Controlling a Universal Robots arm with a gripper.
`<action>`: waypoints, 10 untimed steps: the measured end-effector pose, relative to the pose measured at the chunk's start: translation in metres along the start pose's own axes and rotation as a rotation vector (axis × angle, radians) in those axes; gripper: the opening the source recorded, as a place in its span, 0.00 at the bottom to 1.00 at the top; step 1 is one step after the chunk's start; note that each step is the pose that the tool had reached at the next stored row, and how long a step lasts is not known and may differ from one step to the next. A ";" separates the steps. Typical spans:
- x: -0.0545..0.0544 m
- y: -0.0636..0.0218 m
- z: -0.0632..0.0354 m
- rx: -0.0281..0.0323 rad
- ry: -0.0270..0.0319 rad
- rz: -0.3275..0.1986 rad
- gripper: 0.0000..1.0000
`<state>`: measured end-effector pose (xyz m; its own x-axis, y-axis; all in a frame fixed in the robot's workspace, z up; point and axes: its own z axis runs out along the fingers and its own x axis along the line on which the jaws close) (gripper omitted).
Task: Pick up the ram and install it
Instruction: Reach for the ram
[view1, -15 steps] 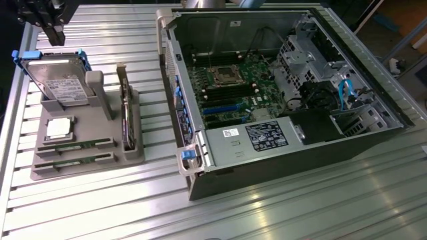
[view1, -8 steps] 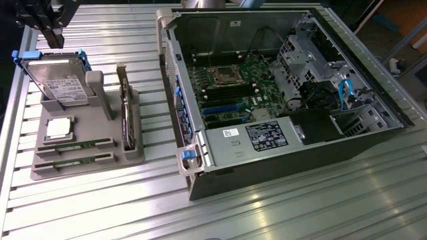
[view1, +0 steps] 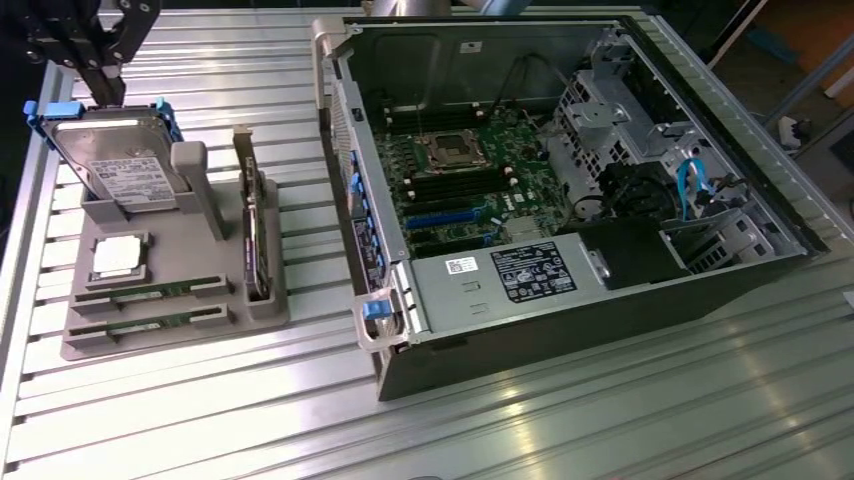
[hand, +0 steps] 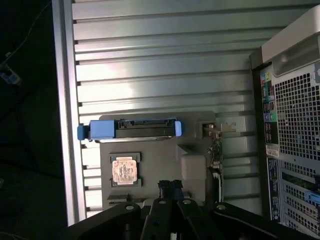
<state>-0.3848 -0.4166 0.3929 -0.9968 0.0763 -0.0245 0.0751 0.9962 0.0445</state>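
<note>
Exterior view: gripper (view1: 104, 85) hangs at upper left of frame, fingers drawn together w/ nothing btwn them. In the wrist view the gripper (hand: 170, 189) tips meet the same way. It sits just above the top edge of a hard drive (view1: 114, 165) in a blue frame, which leans upright at the far end of a grey holder (view1: 187, 318).

Next out on the holder is a square silver chip (view1: 118, 255), lying flat. Past that, at the holder's near edge in the lower left of frame, is the ram stick (view1: 150, 292), w/ a second ram stick (view1: 144, 325) just beside it. Both lie flat & parallel in their own slots, well apart from the gripper, w/ the hard drive & chip btwn.

A dark card (view1: 251, 235) stands on edge along the holder's side twd the exterior view's right. Beyond it is an open PC case (view1: 747, 235) on its side, board facing up, filling centre & right of frame. All rest on a ribbed metal table (view1: 561, 420).

Count: 1 gripper, 1 holder, 1 hard drive, 1 chip, 1 card, 2 ram sticks, 1 case.
</note>
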 end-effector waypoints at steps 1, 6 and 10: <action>0.000 -0.0010 -0.0001 0.0000 0.0000 0.000 0.11; 0.001 -0.0065 -0.0004 0.0000 0.0001 0.000 0.11; 0.002 -0.0108 -0.0005 0.0000 0.0000 0.000 0.11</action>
<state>-0.3876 -0.4272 0.3929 -0.9968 0.0762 -0.0245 0.0750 0.9962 0.0445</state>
